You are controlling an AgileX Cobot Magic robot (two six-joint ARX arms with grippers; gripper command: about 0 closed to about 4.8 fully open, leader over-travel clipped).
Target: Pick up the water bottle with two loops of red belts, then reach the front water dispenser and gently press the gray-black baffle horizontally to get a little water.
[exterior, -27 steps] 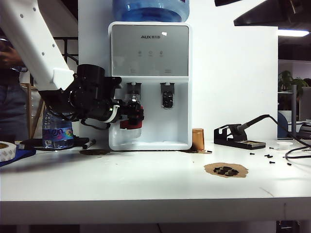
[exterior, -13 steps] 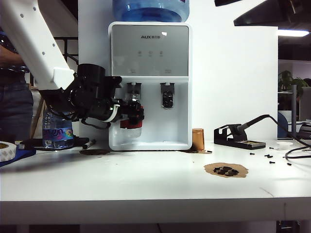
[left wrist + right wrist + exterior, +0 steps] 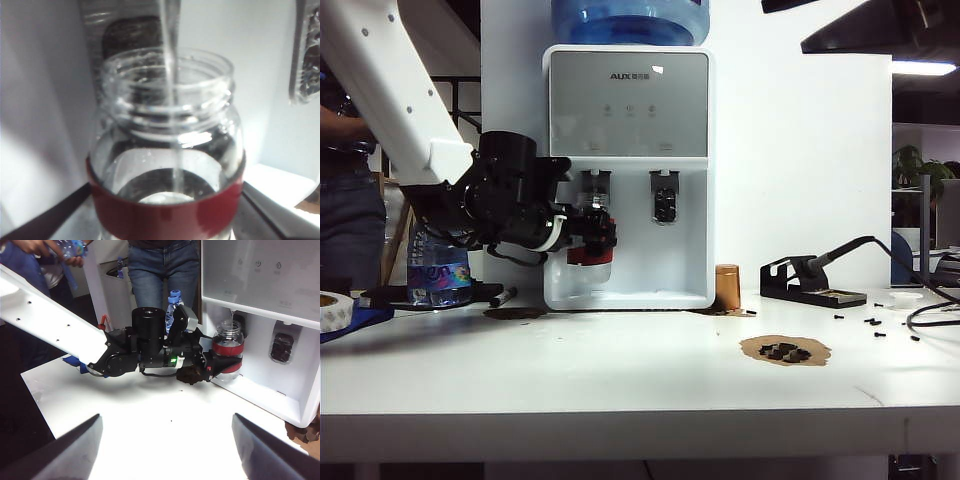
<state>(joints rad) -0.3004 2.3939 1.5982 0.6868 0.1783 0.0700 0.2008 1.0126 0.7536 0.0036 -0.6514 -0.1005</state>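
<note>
Nothing moved — left hand point(image 3: 215, 362) grips bottle point(image 3: 229, 345).

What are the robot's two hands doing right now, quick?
Left hand: closed on the water bottle, holding it under the water dispenser's left tap while water runs in.
Right hand: open, holding nothing, back over the table.

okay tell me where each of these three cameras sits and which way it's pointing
Exterior view: fronts the table, facing the water dispenser; shows the left arm and left gripper.
Left wrist view: on the left arm, looking into the water bottle under a falling stream.
Right wrist view: raised on the right arm, looking down; right gripper jaws open.
Shared: all show bottle and dispenser.
</note>
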